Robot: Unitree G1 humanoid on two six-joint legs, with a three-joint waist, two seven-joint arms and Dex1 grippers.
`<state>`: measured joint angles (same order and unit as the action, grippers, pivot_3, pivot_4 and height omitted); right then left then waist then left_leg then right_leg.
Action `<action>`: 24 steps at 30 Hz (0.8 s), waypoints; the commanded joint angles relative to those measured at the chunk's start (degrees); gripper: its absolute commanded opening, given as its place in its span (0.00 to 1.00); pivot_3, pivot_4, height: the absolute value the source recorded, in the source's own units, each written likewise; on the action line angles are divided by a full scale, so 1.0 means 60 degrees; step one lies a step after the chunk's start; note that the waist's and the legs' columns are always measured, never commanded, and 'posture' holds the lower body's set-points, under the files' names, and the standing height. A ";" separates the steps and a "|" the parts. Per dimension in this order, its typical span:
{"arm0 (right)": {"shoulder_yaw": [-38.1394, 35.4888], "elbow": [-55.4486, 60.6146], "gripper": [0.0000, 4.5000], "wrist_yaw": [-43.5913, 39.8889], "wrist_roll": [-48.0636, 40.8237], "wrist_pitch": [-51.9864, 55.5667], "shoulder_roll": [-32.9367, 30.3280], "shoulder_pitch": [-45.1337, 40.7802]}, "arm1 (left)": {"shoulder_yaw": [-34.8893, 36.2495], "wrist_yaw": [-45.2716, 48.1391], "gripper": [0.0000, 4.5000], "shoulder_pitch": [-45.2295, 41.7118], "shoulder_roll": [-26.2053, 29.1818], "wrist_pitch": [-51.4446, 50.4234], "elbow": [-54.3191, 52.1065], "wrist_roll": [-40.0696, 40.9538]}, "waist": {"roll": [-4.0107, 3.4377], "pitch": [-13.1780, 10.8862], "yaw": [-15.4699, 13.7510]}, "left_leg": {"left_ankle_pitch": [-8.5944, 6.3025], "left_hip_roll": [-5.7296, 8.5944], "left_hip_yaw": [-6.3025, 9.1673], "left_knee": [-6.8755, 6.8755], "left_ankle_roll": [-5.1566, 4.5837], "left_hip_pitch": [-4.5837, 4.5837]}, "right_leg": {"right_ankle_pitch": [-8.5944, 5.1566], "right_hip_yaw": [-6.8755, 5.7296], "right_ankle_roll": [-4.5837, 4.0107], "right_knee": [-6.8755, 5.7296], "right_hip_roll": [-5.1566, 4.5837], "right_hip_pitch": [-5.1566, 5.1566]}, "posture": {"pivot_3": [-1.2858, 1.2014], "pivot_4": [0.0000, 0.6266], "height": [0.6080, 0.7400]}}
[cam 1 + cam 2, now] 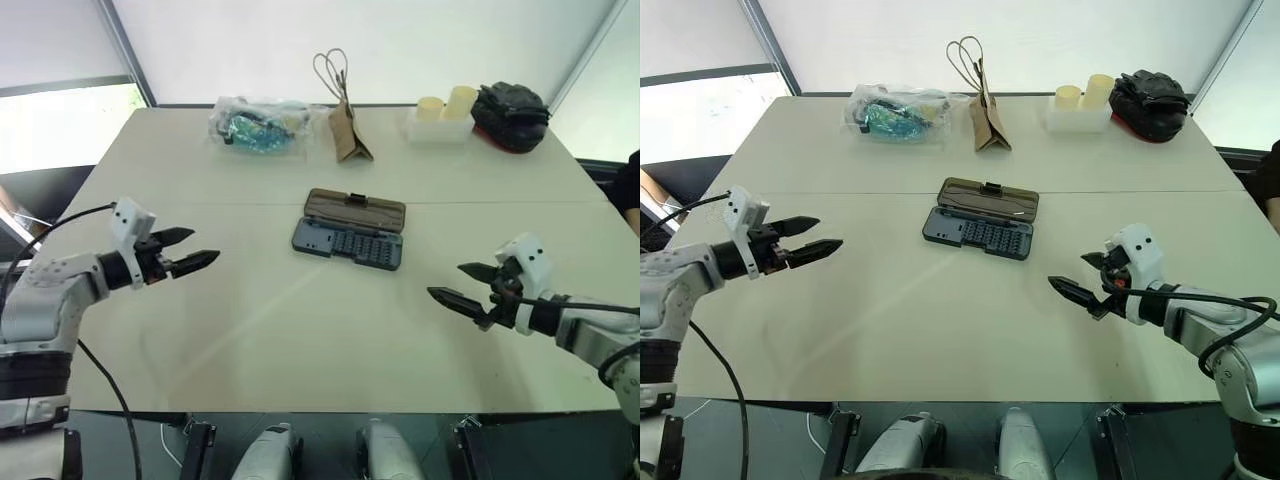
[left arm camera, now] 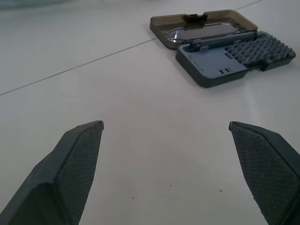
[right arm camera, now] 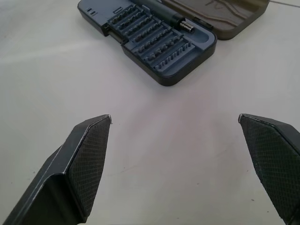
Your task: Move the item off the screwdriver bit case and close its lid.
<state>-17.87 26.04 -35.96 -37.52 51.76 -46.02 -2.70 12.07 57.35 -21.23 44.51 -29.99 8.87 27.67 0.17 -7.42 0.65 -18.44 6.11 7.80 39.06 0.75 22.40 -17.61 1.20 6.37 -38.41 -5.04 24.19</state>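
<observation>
The screwdriver bit case lies open at the middle of the table, its dark grey-blue tray holding rows of bits and a driver handle. The tan-brown lid lies flat behind the tray, latch tab on its far edge. Nothing rests on the case, and the item is out of view. My left gripper hovers open to the left of the case, well apart from it. My right gripper hovers open at the case's near right, also apart. Both hold nothing.
Along the far edge stand a clear plastic bag with blue-green contents, a brown paper bag with handles, a white holder with two cream cylinders, and a black bundle. A dark sleeve shows at the right edge.
</observation>
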 commanded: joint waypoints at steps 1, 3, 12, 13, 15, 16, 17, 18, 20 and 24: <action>-0.0060 0.0096 1.00 0.0096 0.0051 -0.0235 0.0087 -0.0159 | 0.0108 0.0038 0.99 -0.0159 0.0024 0.0238 -0.0075 -0.0006 | 0.0000 0.0000 0.0006 | 0.0000 0.0000 0.0000 0.0000 0.0000 0.0000 | 0.0000 0.0000 0.0000 0.0000 0.0000 0.0000 | 0.52 0.24 1.00; -0.0053 0.0107 1.00 0.0096 0.0069 -0.0255 0.0107 -0.0144 | 0.0074 0.0059 0.99 -0.0211 0.0015 0.0265 -0.0042 -0.0026 | 0.0000 0.0000 0.0004 | 0.0000 0.0000 0.0000 0.0000 0.0000 0.0000 | 0.0000 0.0000 0.0000 0.0000 0.0000 0.0000 | 0.52 0.24 1.00; 0.0020 0.0061 1.00 0.0128 0.0138 -0.0343 0.0171 -0.0141 | -0.0008 0.0165 0.99 -0.0251 0.0001 0.0383 0.0030 -0.0145 | 0.0000 0.0000 0.0006 | 0.0000 0.0000 0.0000 0.0000 0.0000 0.0000 | 0.0000 0.0000 0.0000 -0.0001 0.0000 0.0001 | 0.52 0.24 1.00; 0.0029 0.0064 1.00 0.0135 0.0139 -0.0334 0.0176 -0.0147 | -0.0009 0.0177 0.99 -0.0257 0.0005 0.0384 0.0038 -0.0148 | 0.0000 0.0000 0.0005 | 0.0000 0.0000 0.0000 0.0000 0.0000 0.0000 | 0.0000 0.0000 0.0000 -0.0001 0.0000 0.0001 | 0.52 0.24 1.00; 0.0051 0.0049 1.00 0.0153 0.0162 -0.0342 0.0194 -0.0155 | -0.0038 0.0201 0.99 -0.0263 0.0016 0.0426 0.0061 -0.0185 | 0.0000 0.0000 0.0004 | 0.0000 0.0000 0.0000 0.0000 0.0000 0.0000 | 0.0000 0.0000 0.0000 -0.0001 0.0000 0.0001 | 0.52 0.24 1.00; 0.0067 0.0004 1.00 0.0225 0.0201 -0.0367 0.0240 -0.0241 | -0.0087 0.0245 0.99 -0.0297 0.0025 0.0465 0.0077 -0.0215 | 0.0000 0.0000 0.0004 | 0.0000 0.0000 0.0000 0.0000 0.0000 0.0000 | 0.0000 0.0000 0.0000 -0.0001 0.0000 0.0001 | 0.52 0.24 1.00; 0.0078 -0.0027 1.00 0.0277 0.0232 -0.0384 0.0276 -0.0307 | -0.0123 0.0278 0.99 -0.0324 0.0032 0.0493 0.0090 -0.0236 | 0.0000 0.0000 0.0009 | 0.0000 0.0000 0.0000 0.0000 0.0000 0.0000 | 0.0000 0.0000 0.0000 -0.0001 0.0000 0.0001 | 0.52 0.24 1.00; 0.0093 -0.0105 1.00 0.0361 0.0266 -0.0401 0.0348 -0.0465 | -0.0187 0.0325 0.99 -0.0391 0.0036 0.0528 0.0120 -0.0273 | 0.0000 0.0000 0.0011 | 0.0000 0.0000 0.0000 0.0001 0.0000 0.0000 | 0.0000 0.0000 0.0000 -0.0001 0.0000 0.0001 | 0.52 0.24 1.00; 0.0336 -0.0685 1.00 0.0839 0.0608 -0.0548 0.0667 -0.1340 | -0.0521 0.0572 0.99 -0.0788 0.0022 0.0687 0.0236 -0.0419 | 0.0000 0.0000 0.0020 | 0.0000 0.0000 0.0000 0.0002 0.0000 0.0000 | 0.0000 -0.0001 0.0000 -0.0002 0.0001 0.0001 | 0.52 0.24 1.00; 0.1824 -0.4049 1.00 0.2299 0.2451 -0.1444 0.1988 -0.4835 | -0.1856 0.2135 0.99 -0.2003 0.0053 0.1292 0.0411 -0.0895 | 0.0005 -0.0002 0.0110 | 0.0005 0.0002 -0.0011 0.0019 0.0009 0.0003 | 0.0000 -0.0001 0.0000 -0.0009 0.0000 0.0005 | 0.52 0.24 1.00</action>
<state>-9.49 7.43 -25.35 -26.91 46.42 -35.58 -26.73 3.41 66.01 -30.83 44.63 -24.62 12.59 23.10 0.20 -7.44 1.31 -18.39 6.12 7.68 39.18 0.82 22.38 -17.61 1.18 6.37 -38.52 -5.04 24.24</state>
